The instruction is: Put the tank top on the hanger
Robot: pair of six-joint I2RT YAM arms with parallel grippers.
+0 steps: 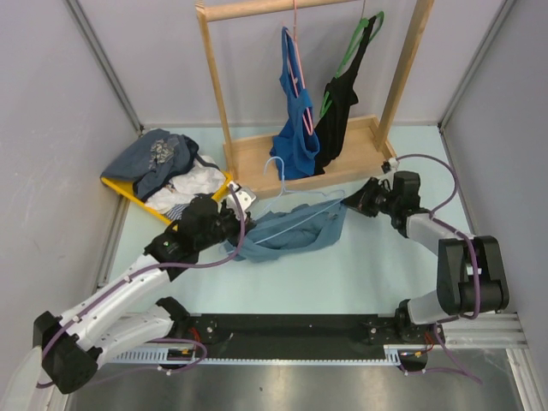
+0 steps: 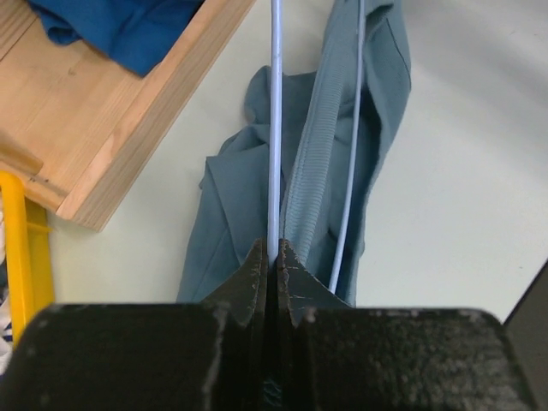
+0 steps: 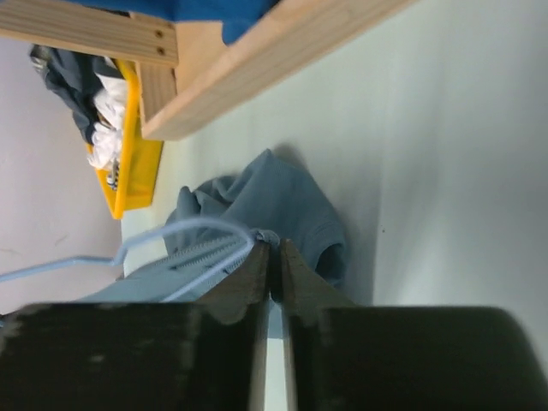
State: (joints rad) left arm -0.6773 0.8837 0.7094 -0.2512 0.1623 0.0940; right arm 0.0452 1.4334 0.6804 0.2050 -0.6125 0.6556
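Left gripper (image 2: 272, 257): fingers fully closed, pinching one wire of the hanger (image 2: 274, 128), which runs straight out from my jaws toward 12 o'clock in the left wrist view. Right gripper (image 3: 274, 255): also closed, nipping the ribbed edge of the tank top (image 2: 231, 223) where a bent corner of the hanger comes in; I cannot tell whether the wire is caught too. The tank top is held up between my two grippers, near the middle of the overhead view, with the hanger lying across it. Its second wire runs beside a ribbed strap, and whether it passes through an opening is not visible. Judgement on progress: both items are in hand and brought together, but the garment is not seated. No strap is clearly over a hanger shoulder, so threading and spreading are left. Clearances: the wooden rack base (image 1: 257, 158) sits just beyond the work at 12 o'clock, near the hanger's hook, which is the tightest edge. The blue top (image 1: 295, 128) and black top (image 1: 338, 111) hang above it. The yellow bin (image 1: 124, 190) of clothes is close at 10 o'clock from the tank top, beside my left arm. Bare table shows from 3 round to 7 o'clock, the better side for drawing the work out.
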